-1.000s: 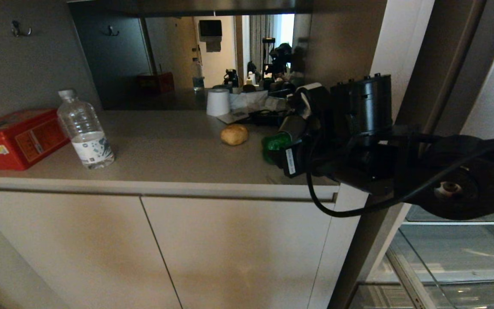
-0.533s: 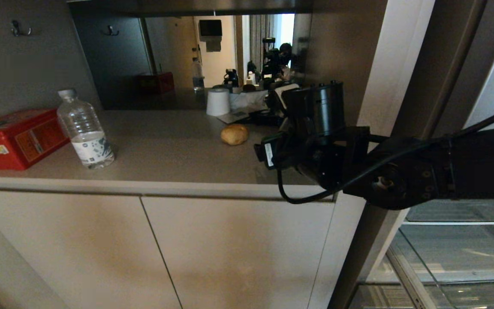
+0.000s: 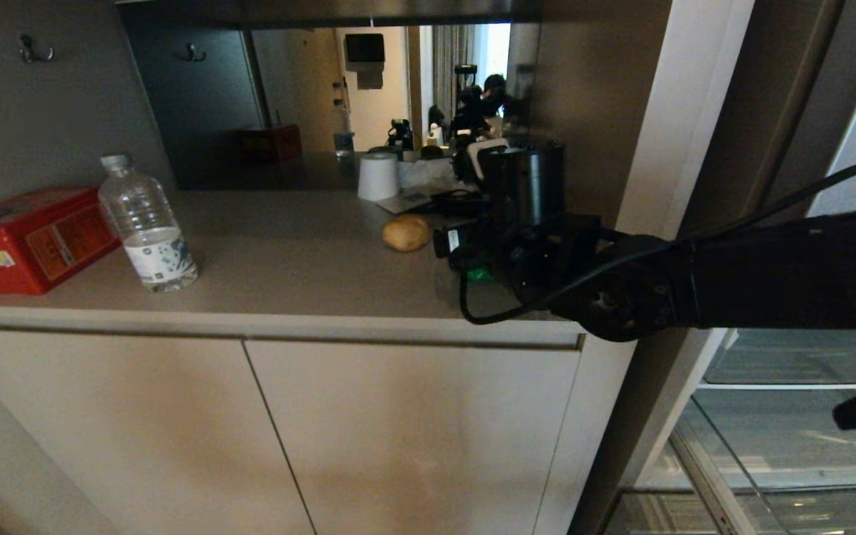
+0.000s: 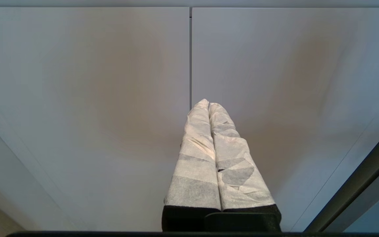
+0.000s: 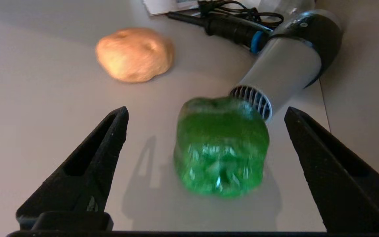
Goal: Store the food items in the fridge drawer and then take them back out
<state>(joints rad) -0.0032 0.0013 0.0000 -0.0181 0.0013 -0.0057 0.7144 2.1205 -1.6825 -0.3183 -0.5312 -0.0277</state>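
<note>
On the counter [image 3: 287,267], the tin box [image 3: 27,238] lies far left with the water bottle [image 3: 147,223] just right of it. The potato [image 3: 406,232] sits well right of both. The bell pepper [image 5: 220,146] lies near the potato, seemingly touching the hair dryer [image 5: 285,70] behind it.

Home kitchen, beige cabinet doors [image 3: 398,438], grey countertop [image 3: 287,260], open fridge [image 3: 792,416], wall hooks [image 3: 33,50]

The right arm [image 3: 733,279] is matte black with a cylindrical wrist motor, a looping black cable and a white label, while white wrapping covers the left gripper's [image 4: 209,104] fingers [image 4: 199,158].
</note>
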